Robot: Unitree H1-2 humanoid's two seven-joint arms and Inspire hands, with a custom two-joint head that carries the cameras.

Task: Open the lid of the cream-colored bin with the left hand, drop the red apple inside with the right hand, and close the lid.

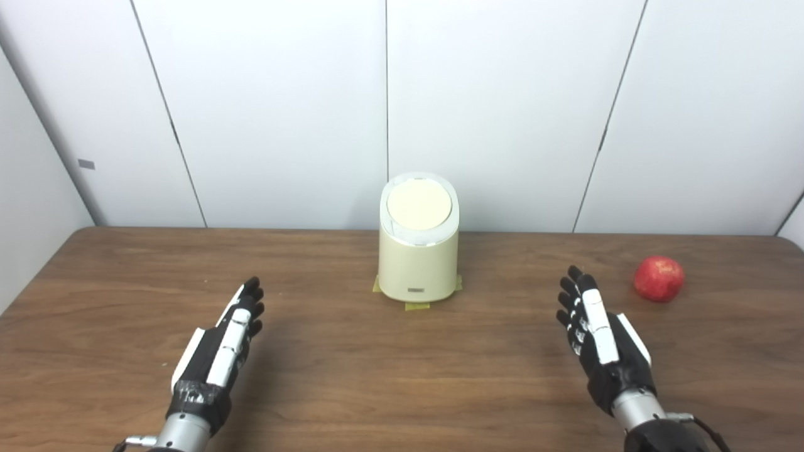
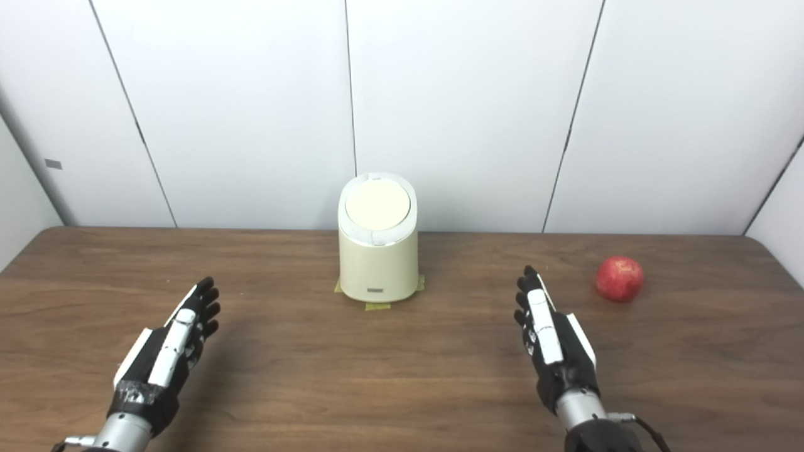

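Note:
The cream-colored bin point(image 1: 418, 263) stands at the back middle of the wooden table, its round lid point(image 1: 419, 204) shut. The red apple point(image 1: 658, 279) lies on the table at the right, apart from the bin. My left hand point(image 1: 223, 342) is open and empty, fingers stretched forward, in front of and left of the bin. My right hand point(image 1: 597, 336) is open and empty, fingers stretched forward, just left of and nearer than the apple, not touching it.
The brown wooden table point(image 1: 402, 376) runs back to white wall panels point(image 1: 502, 113) right behind the bin. Yellow tape point(image 1: 417, 306) marks the bin's foot. The table's right back corner lies near the apple.

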